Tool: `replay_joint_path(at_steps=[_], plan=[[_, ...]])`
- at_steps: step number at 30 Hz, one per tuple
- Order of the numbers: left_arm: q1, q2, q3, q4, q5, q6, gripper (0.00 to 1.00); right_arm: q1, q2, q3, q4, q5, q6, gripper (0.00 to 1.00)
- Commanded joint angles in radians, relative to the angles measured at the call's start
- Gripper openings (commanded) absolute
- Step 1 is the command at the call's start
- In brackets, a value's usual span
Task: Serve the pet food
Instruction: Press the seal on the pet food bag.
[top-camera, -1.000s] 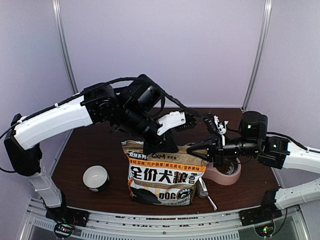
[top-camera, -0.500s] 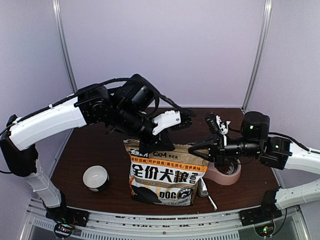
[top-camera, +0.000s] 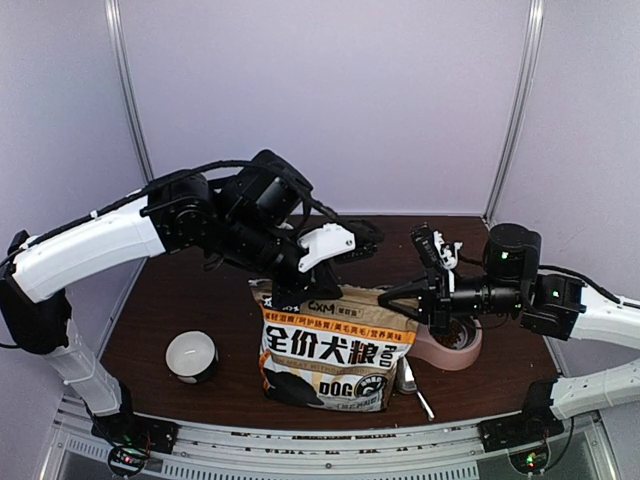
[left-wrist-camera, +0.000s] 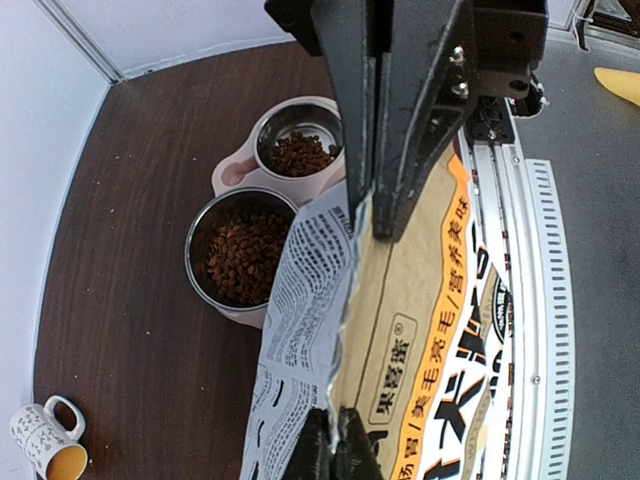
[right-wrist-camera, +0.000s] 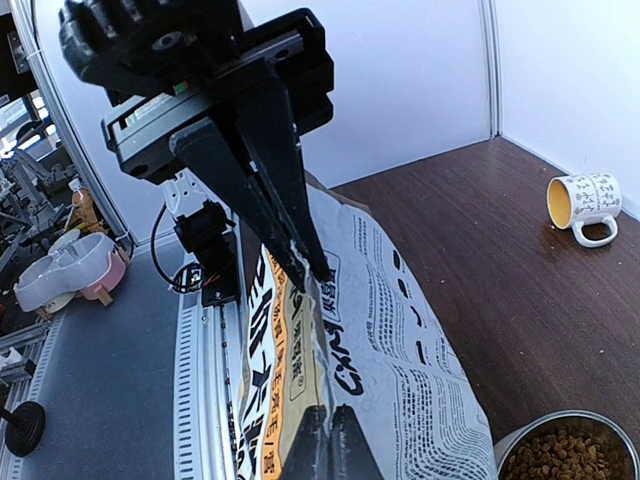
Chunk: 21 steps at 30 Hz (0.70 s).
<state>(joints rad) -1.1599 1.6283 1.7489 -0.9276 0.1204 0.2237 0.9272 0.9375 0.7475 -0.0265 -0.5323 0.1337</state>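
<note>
A white ceramic mug (top-camera: 190, 355) is lying at the back of the table. The left gripper (left-wrist-camera: 365, 215) is clamping the top edge of the upright tan, orange and black printed bag (top-camera: 335, 350); the right gripper (right-wrist-camera: 328, 445) is pinching that edge's right end. Brown pet food kibble (left-wrist-camera: 243, 257) is sitting in the steel cups (left-wrist-camera: 190, 262) of the pink double bowl (top-camera: 455, 355), right of the bag.

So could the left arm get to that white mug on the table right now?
Probably not yet. The way to the mug looks free, but the left hand is shut on the bag, so it would have to let go first.
</note>
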Motion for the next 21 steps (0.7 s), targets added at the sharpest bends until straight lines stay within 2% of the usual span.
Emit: replay_joint_path(at_steps=[1, 5, 7, 11, 12, 13, 14, 15, 16, 17, 21], plan=[[0.062, -0.067, -0.021, -0.105, -0.160, 0.014, 0.01, -0.010, -0.072, 0.007, 0.035, 0.026, 0.000, 0.00], [0.074, -0.084, -0.036, -0.105, -0.180, 0.014, 0.09, -0.009, -0.074, 0.007, 0.032, 0.029, 0.000, 0.00], [0.080, -0.095, -0.042, -0.105, -0.180, 0.018, 0.00, -0.010, -0.075, 0.008, 0.031, 0.030, -0.001, 0.00], [0.092, -0.112, -0.058, -0.105, -0.189, 0.019, 0.00, -0.010, -0.075, 0.007, 0.031, 0.032, 0.001, 0.00], [0.094, -0.116, -0.060, -0.106, -0.199, 0.019, 0.02, -0.010, -0.075, 0.007, 0.032, 0.032, 0.000, 0.00], [0.097, -0.118, -0.065, -0.106, -0.209, 0.018, 0.11, -0.010, -0.075, 0.007, 0.032, 0.033, 0.001, 0.00], [0.099, -0.122, -0.068, -0.106, -0.216, 0.018, 0.15, -0.010, -0.076, 0.008, 0.032, 0.032, 0.002, 0.00], [0.103, -0.128, -0.072, -0.106, -0.219, 0.018, 0.15, -0.009, -0.075, 0.006, 0.031, 0.032, 0.002, 0.00], [0.106, -0.132, -0.076, -0.106, -0.219, 0.019, 0.10, -0.009, -0.075, 0.008, 0.031, 0.033, 0.001, 0.00], [0.110, -0.138, -0.079, -0.107, -0.213, 0.022, 0.00, -0.010, -0.075, 0.008, 0.032, 0.034, 0.000, 0.00], [0.120, -0.156, -0.089, -0.108, -0.212, 0.027, 0.00, -0.009, -0.075, 0.009, 0.032, 0.033, 0.000, 0.00]])
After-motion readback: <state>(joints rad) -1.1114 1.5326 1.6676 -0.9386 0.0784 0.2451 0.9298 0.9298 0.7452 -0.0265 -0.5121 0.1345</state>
